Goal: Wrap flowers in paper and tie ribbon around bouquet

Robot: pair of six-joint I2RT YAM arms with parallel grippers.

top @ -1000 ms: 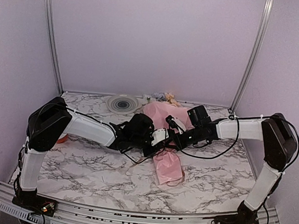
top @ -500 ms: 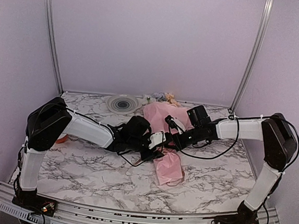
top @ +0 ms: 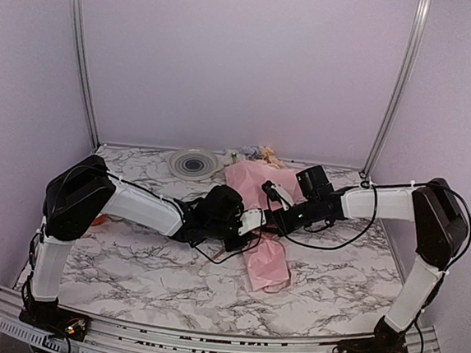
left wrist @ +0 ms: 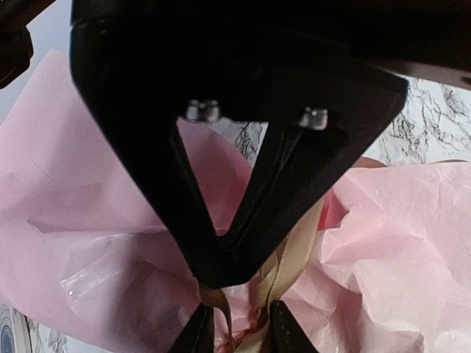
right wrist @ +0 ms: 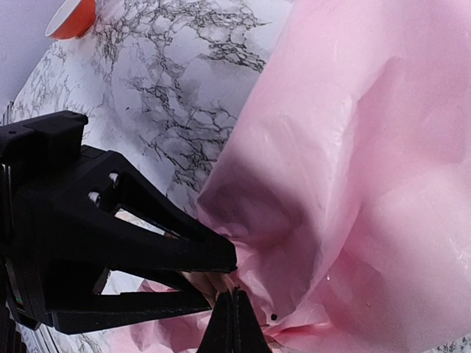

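Since a second ago: slight shift of the left arm (top: 146,206) rightward, toward the bouquet (top: 265,266); right arm (top: 381,204) in the same place. Nearest, both arm bases bolted at the front edge of the marble table (top: 128,274). Just beyond, lying flat on the tabletop, the bouquet's narrow end, aimed back toward the bases and slightly right of centre. Further up, at the bundle's waist, both grippers meeting almost tip to tip from opposite sides. At the left gripper (left wrist: 241,332), fingers parted by a narrow gap, with tan strands of the ribbon (left wrist: 291,261) running down between them; actual pinch on a strand not discernible. At the right gripper (right wrist: 232,323), fingers pressed fully together, tips down among the ribbon strands against the crumpled pink paper (right wrist: 353,147); anything caught between them impossible to tell. Left of the grippers, partly hidden behind the left arm, an orange-red bowl (right wrist: 72,16). Beyond the grippers, the bundle's wide end, flaring toward the back wall. At the far edge, small pale flowers (top: 262,154) just past the paper's mouth, too small for detail, and to their left a round grey disc (top: 194,164) with dark rings, apart from the bouquet.
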